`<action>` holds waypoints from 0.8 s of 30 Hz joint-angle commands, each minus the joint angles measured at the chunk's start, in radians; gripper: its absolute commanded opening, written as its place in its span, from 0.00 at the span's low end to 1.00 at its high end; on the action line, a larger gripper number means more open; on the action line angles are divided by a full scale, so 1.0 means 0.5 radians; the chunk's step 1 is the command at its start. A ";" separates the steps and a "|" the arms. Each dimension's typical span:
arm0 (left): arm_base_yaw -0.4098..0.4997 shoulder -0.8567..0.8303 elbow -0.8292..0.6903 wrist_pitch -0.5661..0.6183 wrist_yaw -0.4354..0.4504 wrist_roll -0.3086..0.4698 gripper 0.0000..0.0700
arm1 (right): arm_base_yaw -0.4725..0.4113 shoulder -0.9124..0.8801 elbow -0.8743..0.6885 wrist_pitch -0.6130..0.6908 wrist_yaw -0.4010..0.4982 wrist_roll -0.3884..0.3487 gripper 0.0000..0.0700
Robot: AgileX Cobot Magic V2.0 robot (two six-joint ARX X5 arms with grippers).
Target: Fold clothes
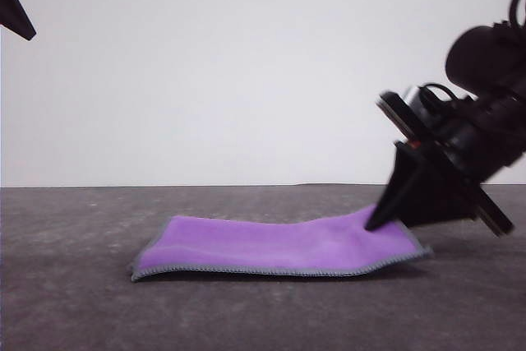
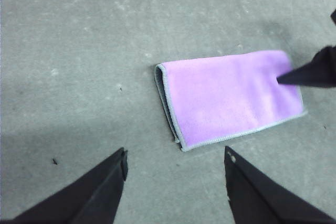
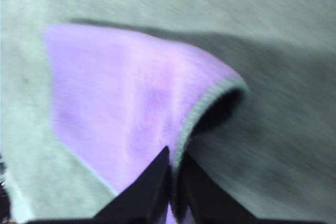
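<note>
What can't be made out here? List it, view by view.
- Front view: the right gripper tip rests on the purple cloth, hiding the pinch; the left gripper is cut off by the edge.
- Left wrist view: the cloth's underside lies hidden against the table.
- Right wrist view: motion blur smears the cloth edging; inside the lifted fold is shadow.

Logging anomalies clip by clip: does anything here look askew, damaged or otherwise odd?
Nothing damaged or spilled. The cloth lies folded, purple face up; the right gripper pinches its right edge, lifting that corner slightly off the table. The left gripper hangs open above.
</note>
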 commanded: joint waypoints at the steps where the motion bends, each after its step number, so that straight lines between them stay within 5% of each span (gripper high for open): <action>1: -0.007 0.008 0.020 0.008 -0.002 0.007 0.50 | 0.047 0.027 0.077 -0.013 -0.024 0.019 0.01; 14: -0.007 0.008 0.020 0.008 -0.002 0.018 0.50 | 0.494 0.048 0.393 0.006 0.147 0.167 0.01; 24: -0.007 0.008 0.021 0.008 -0.002 0.068 0.50 | 0.671 0.247 0.487 0.173 0.138 0.299 0.01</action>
